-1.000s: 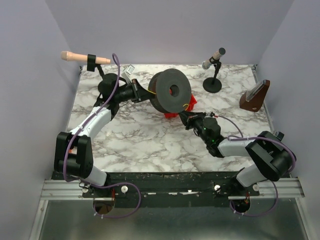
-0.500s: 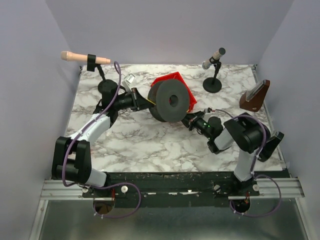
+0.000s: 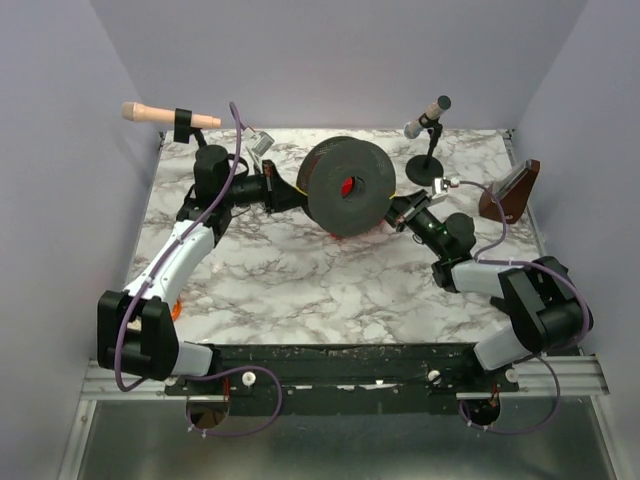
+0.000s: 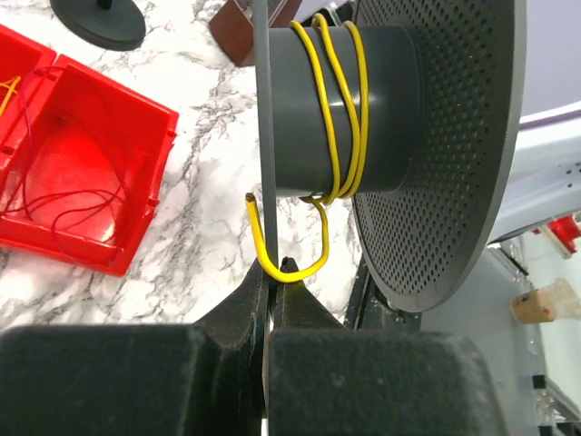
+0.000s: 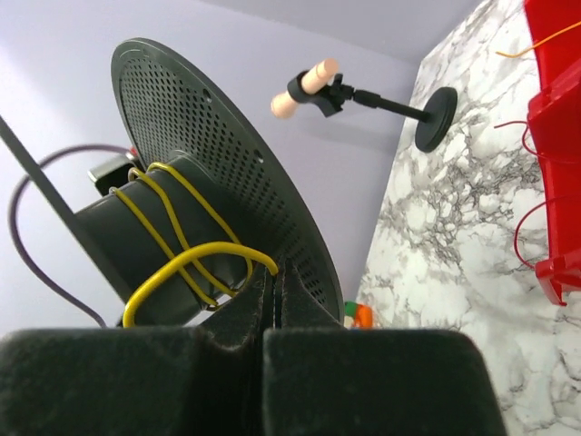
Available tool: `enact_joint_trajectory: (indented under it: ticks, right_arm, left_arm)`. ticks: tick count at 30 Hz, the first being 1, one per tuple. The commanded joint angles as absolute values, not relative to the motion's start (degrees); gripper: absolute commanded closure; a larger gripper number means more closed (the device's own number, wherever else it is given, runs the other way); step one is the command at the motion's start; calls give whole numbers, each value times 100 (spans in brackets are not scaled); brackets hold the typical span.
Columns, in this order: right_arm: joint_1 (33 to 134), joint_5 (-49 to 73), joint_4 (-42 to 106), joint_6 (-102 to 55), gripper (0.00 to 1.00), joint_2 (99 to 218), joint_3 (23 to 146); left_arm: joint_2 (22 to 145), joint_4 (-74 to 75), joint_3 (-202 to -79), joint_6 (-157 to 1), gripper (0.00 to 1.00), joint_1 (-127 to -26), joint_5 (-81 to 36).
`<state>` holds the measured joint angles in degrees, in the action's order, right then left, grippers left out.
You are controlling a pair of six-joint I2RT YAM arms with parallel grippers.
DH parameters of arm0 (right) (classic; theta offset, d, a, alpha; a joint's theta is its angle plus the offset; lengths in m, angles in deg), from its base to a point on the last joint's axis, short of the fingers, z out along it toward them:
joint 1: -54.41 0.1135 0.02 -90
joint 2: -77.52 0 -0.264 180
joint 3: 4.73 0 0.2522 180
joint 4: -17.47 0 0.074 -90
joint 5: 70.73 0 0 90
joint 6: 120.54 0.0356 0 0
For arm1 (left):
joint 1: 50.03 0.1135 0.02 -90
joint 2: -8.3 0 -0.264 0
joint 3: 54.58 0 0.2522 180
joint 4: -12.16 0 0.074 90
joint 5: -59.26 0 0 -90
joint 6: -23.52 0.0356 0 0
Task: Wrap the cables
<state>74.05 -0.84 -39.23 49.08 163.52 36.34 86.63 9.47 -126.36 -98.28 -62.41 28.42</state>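
Observation:
A dark grey spool (image 3: 348, 187) is held up on edge over mid-table. A yellow cable (image 4: 331, 100) makes a few turns round its hub. My left gripper (image 4: 277, 268) is at the spool's left side (image 3: 285, 192), shut on a loop of the cable. The spool's thin flange edge (image 4: 261, 136) runs down to its jaws. My right gripper (image 5: 275, 272) is at the spool's right side (image 3: 400, 212), shut on another stretch of the yellow cable (image 5: 182, 263), beside the perforated flange (image 5: 209, 154).
A red bin (image 4: 82, 173) holding thin wires lies behind the spool. A peach-headed microphone (image 3: 160, 115) on a stand is at back left. A small grey microphone (image 3: 428, 140) and a brown wedge (image 3: 510, 190) are at back right.
The spool has turned and shifted, now covering most of the red bin. My right gripper has swung up to the spool's right side. My left gripper has moved back slightly.

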Motion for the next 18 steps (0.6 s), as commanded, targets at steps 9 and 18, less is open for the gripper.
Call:
enact_joint_trajectory:
  ticks: [9,18]
  right_arm:
    - [7233,-762,-1442,2021,99,15365,4208]
    - [7559,-903,696,-135,98,14801,4666]
  left_arm:
    - [8196,-3628,-13433,-4404,100,-6251,2817]
    - [8178,-5302,-14085,-2192,100,-6339,2060]
